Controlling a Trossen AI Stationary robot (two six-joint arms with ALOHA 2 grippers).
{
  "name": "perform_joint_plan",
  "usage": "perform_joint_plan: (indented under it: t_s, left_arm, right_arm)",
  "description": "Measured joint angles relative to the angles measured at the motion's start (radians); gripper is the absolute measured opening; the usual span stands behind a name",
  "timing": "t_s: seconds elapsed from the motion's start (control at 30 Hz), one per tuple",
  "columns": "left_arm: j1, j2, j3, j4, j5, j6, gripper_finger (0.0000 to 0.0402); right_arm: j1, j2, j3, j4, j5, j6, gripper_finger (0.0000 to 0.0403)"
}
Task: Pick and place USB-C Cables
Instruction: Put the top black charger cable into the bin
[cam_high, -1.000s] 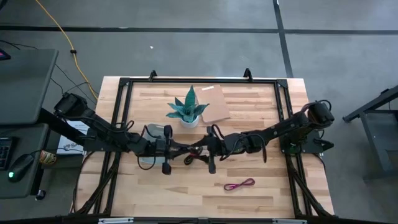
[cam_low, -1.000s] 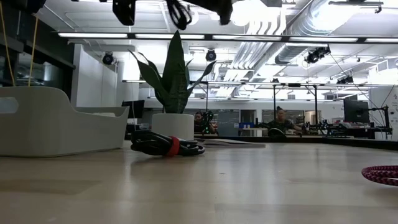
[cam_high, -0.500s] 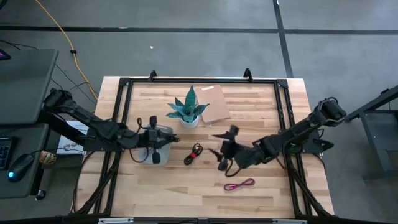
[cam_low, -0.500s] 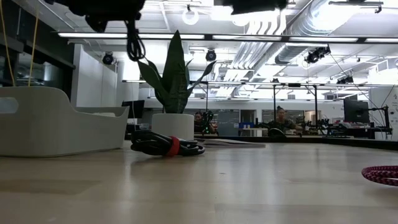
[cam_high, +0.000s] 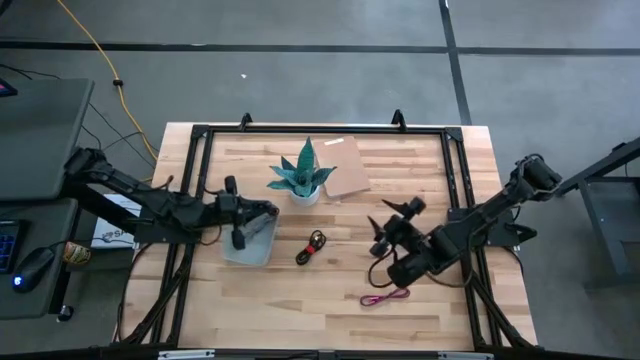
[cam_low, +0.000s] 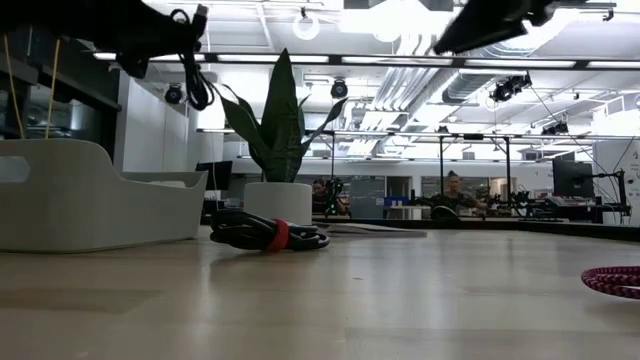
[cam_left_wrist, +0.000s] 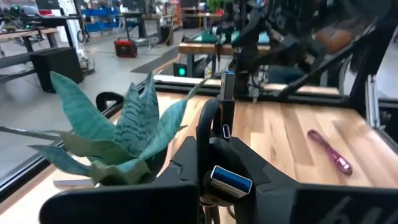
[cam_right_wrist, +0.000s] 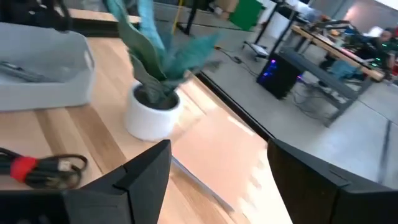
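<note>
My left gripper hovers over the pale grey bin, shut on a black cable bundle that also shows in the low view. The black cable with the red-orange tie lies flat on the table, seen low too. The magenta-red cable lies nearer the front edge. My right gripper hangs open in the air, right of the black-and-red cable and above the magenta one. A thin pale grey strand lies inside the bin. My left gripper pinches the black cable bundle between its two fingers. A blue-tipped plug sticks out at the fingers' base, and a loop with a second plug stands out past the fingertips. The bundle is lifted clear, with a loop hanging below the gripper.
A potted plant in a white pot stands behind the table's middle, with a brown board beside it. A black frame runs round the table. Bare wood lies between the bin and the magenta cable.
Both grippers were close together over the table's middle. The left one has drawn back toward the left edge with the black bundle and now hangs over the bin. The right one has pulled away toward the right edge, and has turned.
</note>
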Motion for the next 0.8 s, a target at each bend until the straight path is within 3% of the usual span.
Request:
perform_joint_plan:
  t_s: [0.17, 0.4, 0.47, 0.57, 0.7, 0.77, 0.8]
  left_arm:
    - [0.01, -0.067, -0.022, 0.0, 0.005, 0.008, 0.0014]
    - [0.01, -0.086, -0.023, 0.01, 0.007, 0.026, 0.0013]
    - [0.01, -0.086, -0.023, 0.015, 0.007, 0.027, 0.0013]
    - [0.01, -0.086, -0.023, 0.024, 0.007, 0.045, 0.0013]
    - [0.01, -0.086, -0.023, 0.047, 0.007, 0.055, 0.0013]
    - [0.01, -0.086, -0.023, 0.045, 0.007, 0.063, 0.0013]
    - [0.01, -0.086, -0.023, 0.042, 0.007, 0.064, 0.0013]
  right_arm:
    - [0.08, -0.006, -0.068, -0.165, 0.064, 0.298, 0.0259]
    - [0.127, -0.122, -0.249, -0.032, 0.045, 0.441, 0.0259]
    - [0.12, -0.168, -0.304, 0.122, 0.025, 0.347, 0.0259]
    - [0.078, -0.229, -0.398, 0.525, -0.094, 0.014, 0.0259]
    - [-0.038, -0.238, -0.537, 1.244, -0.473, -0.566, 0.0259]
    - [-0.095, -0.234, -0.572, 1.45, -0.656, -0.719, 0.0259]
    - [-0.114, -0.24, -0.582, 1.479, -0.697, -0.758, 0.0259]
